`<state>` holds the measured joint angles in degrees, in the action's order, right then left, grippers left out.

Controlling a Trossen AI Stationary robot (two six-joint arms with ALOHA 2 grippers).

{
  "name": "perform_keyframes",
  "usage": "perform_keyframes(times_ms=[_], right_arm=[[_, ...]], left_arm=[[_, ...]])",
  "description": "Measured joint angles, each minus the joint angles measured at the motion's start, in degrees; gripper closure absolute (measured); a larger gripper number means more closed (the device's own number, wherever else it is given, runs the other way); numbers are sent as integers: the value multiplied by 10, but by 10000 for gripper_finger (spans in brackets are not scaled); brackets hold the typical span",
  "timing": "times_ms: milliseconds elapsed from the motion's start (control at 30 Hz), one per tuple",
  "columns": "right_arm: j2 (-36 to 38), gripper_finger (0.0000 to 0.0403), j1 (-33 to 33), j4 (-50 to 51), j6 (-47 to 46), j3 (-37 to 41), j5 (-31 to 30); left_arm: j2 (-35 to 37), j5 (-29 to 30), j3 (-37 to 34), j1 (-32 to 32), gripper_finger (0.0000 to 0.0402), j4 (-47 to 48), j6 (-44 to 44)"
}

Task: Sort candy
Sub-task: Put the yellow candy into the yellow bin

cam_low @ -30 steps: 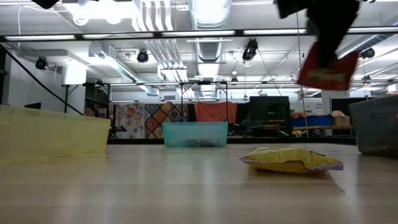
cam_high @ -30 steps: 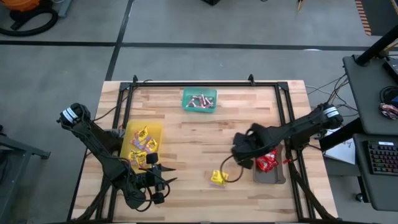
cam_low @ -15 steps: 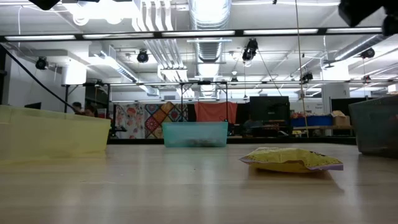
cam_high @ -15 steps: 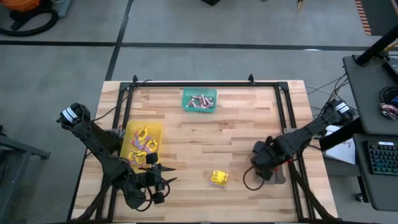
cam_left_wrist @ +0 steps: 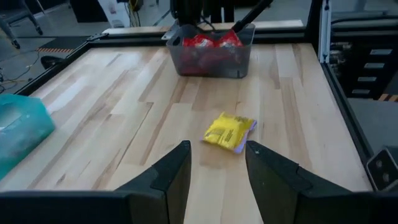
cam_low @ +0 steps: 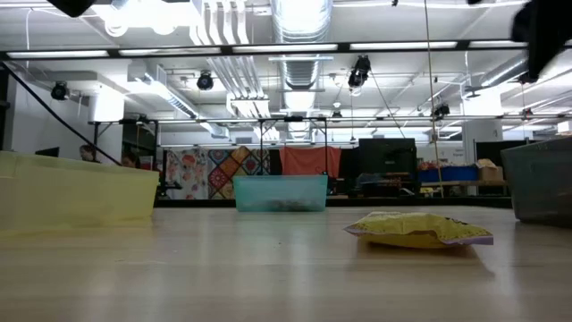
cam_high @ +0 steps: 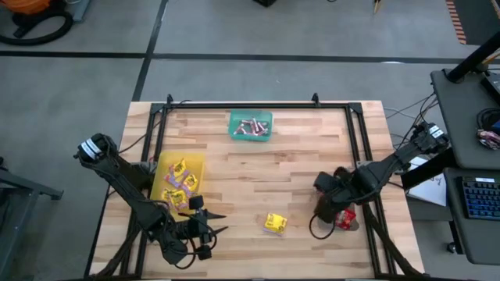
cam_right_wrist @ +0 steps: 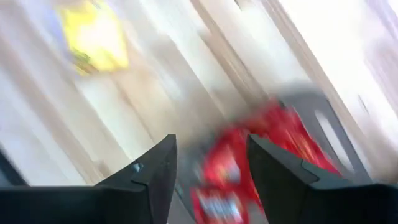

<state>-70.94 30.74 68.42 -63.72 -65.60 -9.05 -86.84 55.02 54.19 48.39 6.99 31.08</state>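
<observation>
Holding red packets (cam_left_wrist: 210, 42): grey tray (cam_left_wrist: 211, 62); yellow tray (cam_high: 166, 168), yellow packets (cam_high: 180, 182).

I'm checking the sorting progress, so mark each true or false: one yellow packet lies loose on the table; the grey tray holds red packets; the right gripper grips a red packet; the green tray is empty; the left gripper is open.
1. One yellow packet lies loose on the table. True.
2. The grey tray holds red packets. True.
3. The right gripper grips a red packet. False: its fingers stand apart above the tray, holding nothing.
4. The green tray is empty. False: small wrapped rolls lie in it.
5. The left gripper is open. True.
</observation>
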Motion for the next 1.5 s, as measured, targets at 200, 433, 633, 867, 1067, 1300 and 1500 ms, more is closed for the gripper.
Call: perform_keyframes(times_ms=[200,433,633,867,1067,1300,1500], right_arm=[[-18,216,0,-166,76,14,-76],[-108,216,0,-337,170,31,-84],[-219,216,0,-344,167,-12,-36],[-332,216,1,-341,162,-83,-15],[-401,216,1,-316,141,-138,-15],[-457,236,0,-260,138,-184,-42],[-455,347,-3,-243,153,-187,-62]], left_arm=[[-49,-12,0,-22,264,-110,-71],[-68,-14,0,-31,264,-144,-107],[-39,5,3,-28,264,-118,-111],[-14,5,4,-27,264,-113,-114],[-15,5,4,-27,264,-111,-106],[-15,-1,4,-26,264,-110,-100],[-15,-1,4,-26,264,-105,-100]])
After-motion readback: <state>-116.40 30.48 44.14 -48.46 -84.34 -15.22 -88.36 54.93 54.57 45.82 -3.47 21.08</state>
